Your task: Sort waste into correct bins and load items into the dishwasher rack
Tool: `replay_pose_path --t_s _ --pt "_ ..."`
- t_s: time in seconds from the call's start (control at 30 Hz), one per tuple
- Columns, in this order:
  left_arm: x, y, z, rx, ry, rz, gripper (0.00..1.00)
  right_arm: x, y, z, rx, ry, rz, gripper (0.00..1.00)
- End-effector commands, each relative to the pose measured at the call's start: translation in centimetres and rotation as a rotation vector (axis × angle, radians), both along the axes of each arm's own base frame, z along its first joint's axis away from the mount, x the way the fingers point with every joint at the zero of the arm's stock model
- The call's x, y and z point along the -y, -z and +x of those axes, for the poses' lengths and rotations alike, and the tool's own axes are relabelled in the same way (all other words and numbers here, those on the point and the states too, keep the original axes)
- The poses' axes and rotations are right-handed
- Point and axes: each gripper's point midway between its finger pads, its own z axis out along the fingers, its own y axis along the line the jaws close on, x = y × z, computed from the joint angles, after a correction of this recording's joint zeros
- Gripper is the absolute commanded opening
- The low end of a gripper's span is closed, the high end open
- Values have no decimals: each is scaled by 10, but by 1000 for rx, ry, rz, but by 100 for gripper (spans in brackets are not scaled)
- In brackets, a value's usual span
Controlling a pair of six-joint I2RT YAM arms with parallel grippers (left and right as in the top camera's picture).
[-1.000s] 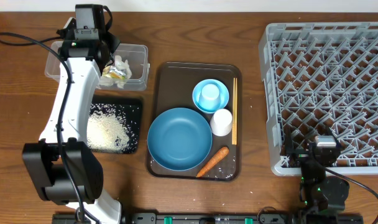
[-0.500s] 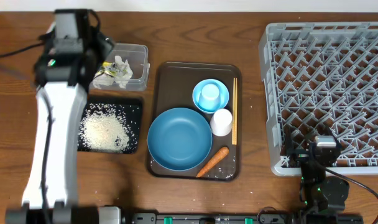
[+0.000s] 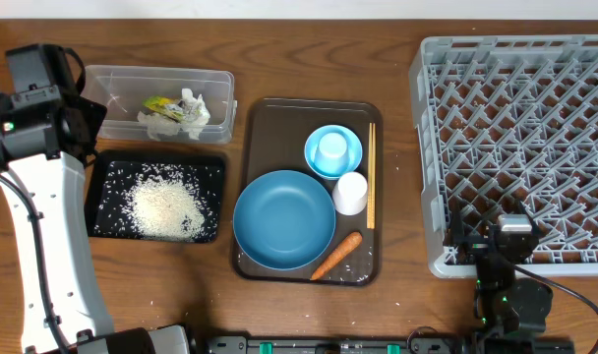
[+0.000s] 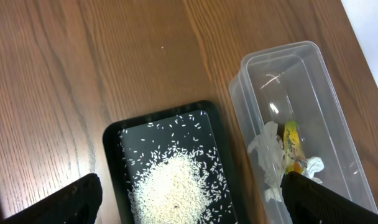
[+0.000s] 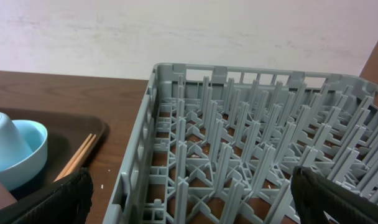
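Note:
The clear tub (image 3: 117, 83) holds crumpled white paper (image 3: 181, 113) and the yellow-green wrapper (image 3: 161, 104). Rice (image 3: 164, 207) lies in the black tray (image 3: 209, 167). The blue dish (image 3: 284, 218), light-blue bowl (image 3: 333, 150), white cup (image 3: 350, 193), chopsticks (image 3: 371, 177) and carrot (image 3: 336, 256) sit on the brown serving tray. My left gripper (image 3: 73, 123) is open and empty, left of the tub; in the left wrist view my left gripper (image 4: 190, 202) hangs over the rice (image 4: 173, 186) beside the tub (image 4: 313, 93). My right gripper (image 3: 510, 236) is open at the grey rack's (image 3: 520, 118) front edge.
The brown serving tray (image 3: 255, 118) lies between the black tray and the rack. In the right wrist view my right gripper (image 5: 189, 199) faces the rack (image 5: 239, 137), with the bowl (image 5: 18, 149) and chopsticks (image 5: 77, 158) at the left. Bare wood lies left of the black tray.
My left arm has swung away from over the tub to the left and front. The paper and wrapper now lie uncovered in the tub. The right arm has not moved.

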Motion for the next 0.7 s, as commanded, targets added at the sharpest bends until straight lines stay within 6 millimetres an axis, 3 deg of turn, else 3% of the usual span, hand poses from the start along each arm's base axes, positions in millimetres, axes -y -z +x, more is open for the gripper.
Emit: replay_pose_path --t_s 0.0,0.1,0.17,0.2,0.3,0.37,0.53,0.67 --pt "-5 1 -3 -24 -7 24 95 0 1 0 0 -1 13 99" --pt "-5 1 -3 -24 -7 24 96 -6 -5 0 24 -31 26 99" --pt "-5 1 -3 -24 -7 24 97 -21 -13 -1 51 -117 102 99" --pt "-5 1 -3 -24 -7 24 97 -33 -18 -2 62 -186 165 99" --pt "-5 1 -3 -24 -7 24 98 -94 -24 -26 -36 -553 490 99" --pt "-5 1 -3 -24 -7 24 98 -114 -28 -41 -97 -689 597 99" --pt "-5 1 -3 -24 -7 24 98 -111 -63 -44 -36 -708 804 99" --pt "-5 1 -3 -24 -7 24 98 -110 -107 -57 113 -778 806 99"
